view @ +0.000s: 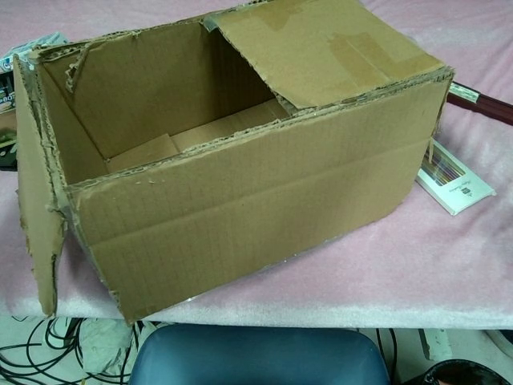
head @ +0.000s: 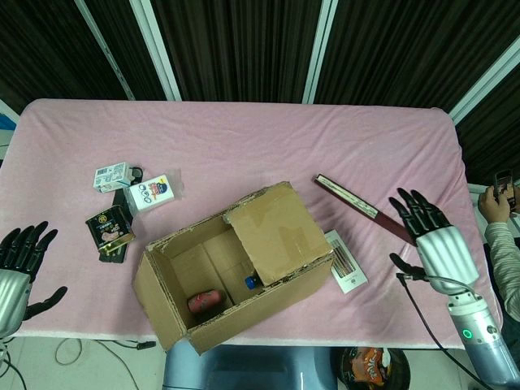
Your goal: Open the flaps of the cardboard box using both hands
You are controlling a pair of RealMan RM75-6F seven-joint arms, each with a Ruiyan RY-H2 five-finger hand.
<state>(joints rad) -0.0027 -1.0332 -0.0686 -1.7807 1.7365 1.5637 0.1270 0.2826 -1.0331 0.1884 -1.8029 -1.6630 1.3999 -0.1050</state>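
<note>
A brown cardboard box (head: 236, 272) (view: 240, 192) sits near the table's front edge. Its left flap (head: 150, 296) (view: 36, 200) hangs down along the box side, while its right flap (head: 276, 231) (view: 321, 48) still lies folded over the opening. Inside I see a pink can (head: 203, 301) and a small blue item (head: 252, 282). My left hand (head: 20, 268) hovers at the table's left edge, fingers spread, holding nothing. My right hand (head: 431, 231) is over the table right of the box, fingers spread and empty. Neither hand shows in the chest view.
A long dark red case (head: 366, 210) lies right of the box, close to my right hand. A white striped card (head: 345, 262) (view: 453, 178) lies against the box's right end. Small snack packs (head: 134, 195) and a dark packet (head: 110, 230) lie left of the box.
</note>
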